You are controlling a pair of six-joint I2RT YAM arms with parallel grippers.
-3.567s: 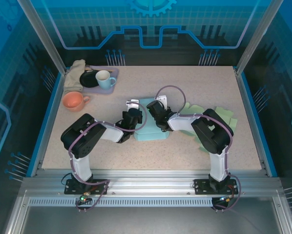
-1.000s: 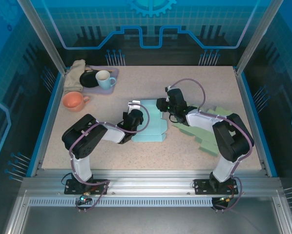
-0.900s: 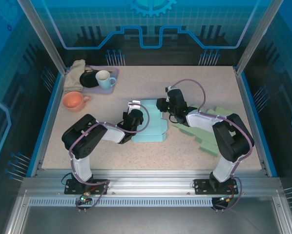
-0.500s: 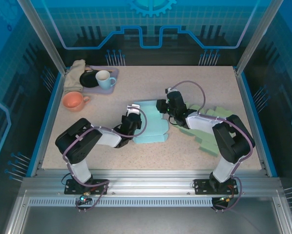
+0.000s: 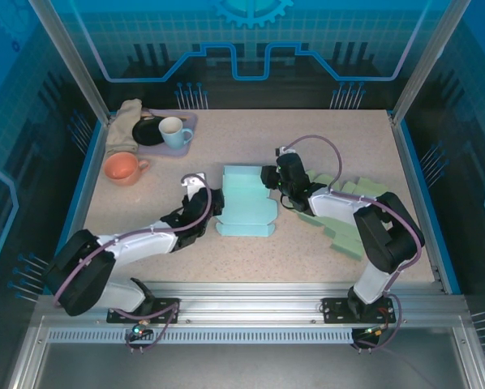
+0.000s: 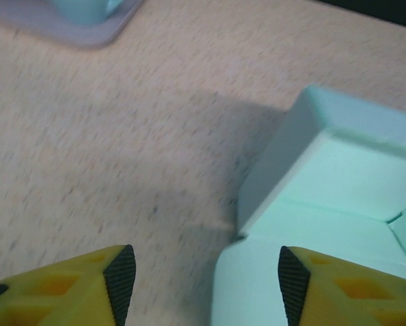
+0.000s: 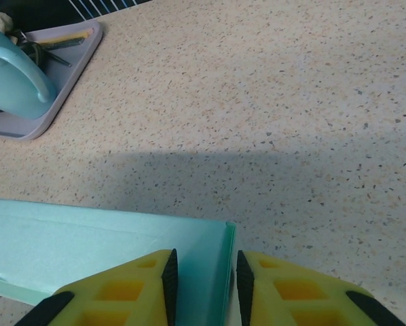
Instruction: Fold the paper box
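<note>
Nearest you, the left arm lies low across the table [image 5: 348, 146] toward 2 o'clock. Its wrist view shows the left gripper [image 6: 201, 272] spread wide. Its two black pads [image 6: 119, 272] stand well apart and clamp nothing. Bare table and the far left corner of the paper box [image 5: 246, 207] fill the gap between them. From above, that gripper sits just beside the box at its 9 o'clock.

The box rests near the middle of the table, a pale teal piece. It has a flat panel toward you and raised walls on its left and far sides.

At the box's 1 o'clock you have the right gripper [image 7: 203, 272]. Its jaws are narrow and stand part open above a thin upright wall of the box at that wall's right end. Neither yellow finger presses on the wall.

At 3 o'clock from the box a spread of flat green paper sheets [image 5: 352, 215] lies under the right arm.

Farther off, at the box's 10 o'clock, an orange cup [image 5: 122, 168] stands on the table. Beyond it, in the far left corner, a lilac tray [image 5: 190, 121] carries a light blue mug [image 5: 173, 130] and a black plate [image 5: 149, 134]. A beige cloth [image 5: 125, 121] is bunched at the tray's 9 o'clock edge.
</note>
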